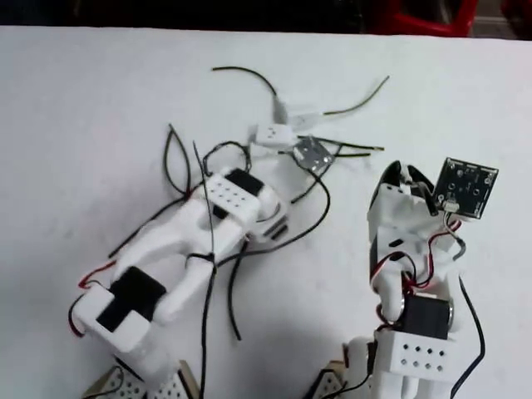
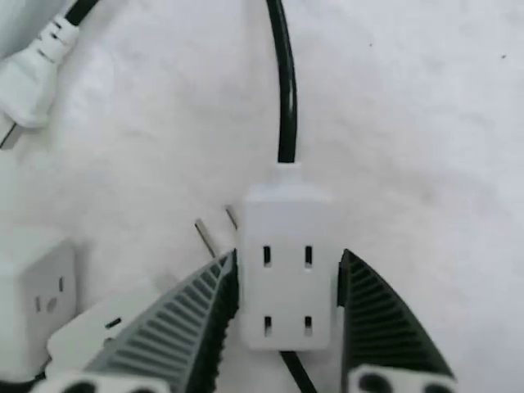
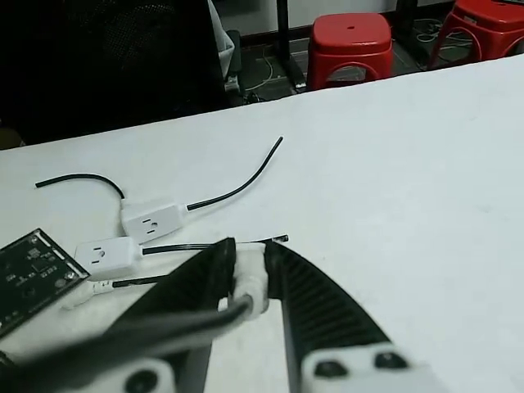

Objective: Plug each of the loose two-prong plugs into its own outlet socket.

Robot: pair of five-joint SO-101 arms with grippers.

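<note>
Near the middle of the table (image 1: 75,108), the left gripper (image 2: 286,260) clamps a white socket block (image 2: 285,217) by its sides, a loose plug (image 2: 29,82) lying nearby; farther right, the right gripper (image 3: 250,248) pinches a white plug (image 3: 252,282), an outlet (image 3: 151,221) beyond it.

White outlet socket (image 3: 152,221) and its twin (image 3: 106,255) lie side by side toward the table's far edge, a four-slot socket block (image 2: 286,278) flat nearer the middle near a two-prong plug (image 2: 29,78), a second plug (image 3: 250,278) held toward the right edge.
</note>
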